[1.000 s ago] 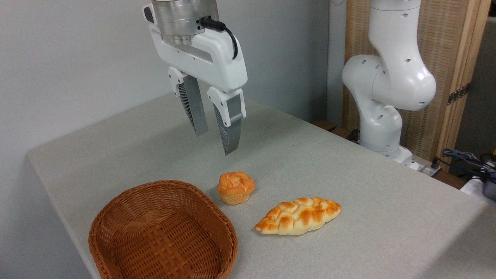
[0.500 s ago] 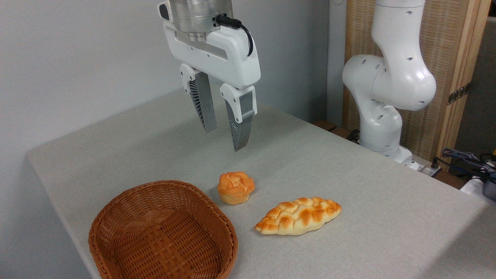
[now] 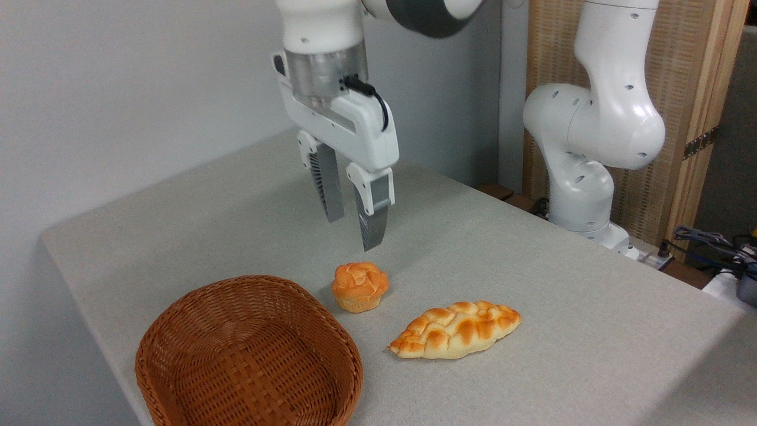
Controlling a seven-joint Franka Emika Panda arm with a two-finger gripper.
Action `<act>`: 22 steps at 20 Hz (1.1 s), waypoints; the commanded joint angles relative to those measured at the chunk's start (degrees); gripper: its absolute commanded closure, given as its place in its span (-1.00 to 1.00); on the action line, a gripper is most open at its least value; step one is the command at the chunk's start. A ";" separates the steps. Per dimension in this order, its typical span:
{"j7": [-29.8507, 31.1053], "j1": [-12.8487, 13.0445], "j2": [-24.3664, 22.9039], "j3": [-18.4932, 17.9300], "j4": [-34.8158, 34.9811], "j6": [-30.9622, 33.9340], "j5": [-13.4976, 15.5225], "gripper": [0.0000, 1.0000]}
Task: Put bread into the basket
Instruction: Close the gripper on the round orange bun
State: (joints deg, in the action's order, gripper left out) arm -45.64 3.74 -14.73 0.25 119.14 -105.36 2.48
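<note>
The bread [image 3: 359, 286], a small round orange-brown bun with a knotted top, sits on the grey table just right of the basket's far corner. The basket [image 3: 248, 355] is a wide reddish-brown wicker one at the front left, with nothing in it. My gripper [image 3: 353, 231] hangs open above the table, just above and slightly behind the bun, fingers pointing down and holding nothing. A clear gap separates its fingertips from the bun.
A longer braided golden loaf [image 3: 454, 330] lies to the right of the bun. The arm's white base [image 3: 582, 177] stands at the back right of the table [image 3: 532, 266]. Cables [image 3: 709, 242] lie at the far right edge.
The gripper has moved right and away from the camera, then lower toward the bun, staying open. The bun, loaf and basket have not moved.
</note>
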 commanded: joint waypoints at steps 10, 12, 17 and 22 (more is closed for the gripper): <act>-0.93 1.00 2.95 3.61 14.28 -17.86 0.69 -0.44; -3.66 1.00 3.83 3.79 14.28 -17.86 0.78 0.40; -4.20 1.00 4.72 3.96 14.28 -17.78 0.78 0.62; -4.29 1.09 4.72 4.14 13.93 -17.07 0.78 0.59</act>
State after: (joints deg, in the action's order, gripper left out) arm -48.85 4.82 -10.30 4.28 133.03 -122.25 2.50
